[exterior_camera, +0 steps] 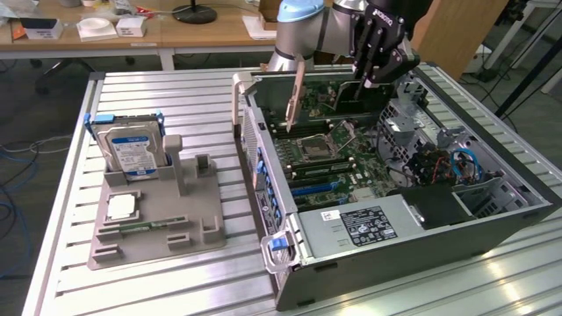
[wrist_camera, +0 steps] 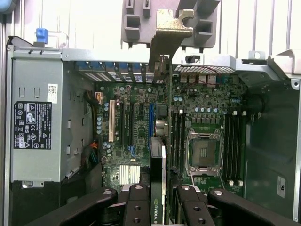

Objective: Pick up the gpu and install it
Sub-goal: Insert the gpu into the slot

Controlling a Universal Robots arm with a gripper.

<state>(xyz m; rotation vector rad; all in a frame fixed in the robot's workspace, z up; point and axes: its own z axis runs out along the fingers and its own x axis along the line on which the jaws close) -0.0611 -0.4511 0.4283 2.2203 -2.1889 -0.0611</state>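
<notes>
The gpu (exterior_camera: 330, 99) is a thin, flat, dark green circuit card with a silver metal bracket at one end. It is held on edge above the open black tower computer case (exterior_camera: 491, 217), at about one o'clock in the exterior view. I have the black two-fingered pincer (exterior_camera: 369, 78) pinching it on both faces, at the end away from the bracket. In the wrist view the gpu (wrist_camera: 157, 188) runs edge-on between the black fingers (wrist_camera: 136, 207), with its bracket close to the case's slotted wall.

Under it lies the green motherboard (exterior_camera: 351, 164), whose square silver processor socket (exterior_camera: 314, 148) sits near the card, at its six o'clock. The card's lower edge is clear of the slots. The silver boxy power supply (exterior_camera: 360, 224) fills the case's six o'clock end.

Well apart, at nine o'clock on the slatted metal bench (exterior_camera: 176, 85), a grey plastic fixture (exterior_camera: 189, 217) holds a silver hard drive with a blue label (exterior_camera: 131, 151) — upright in its cradle.
</notes>
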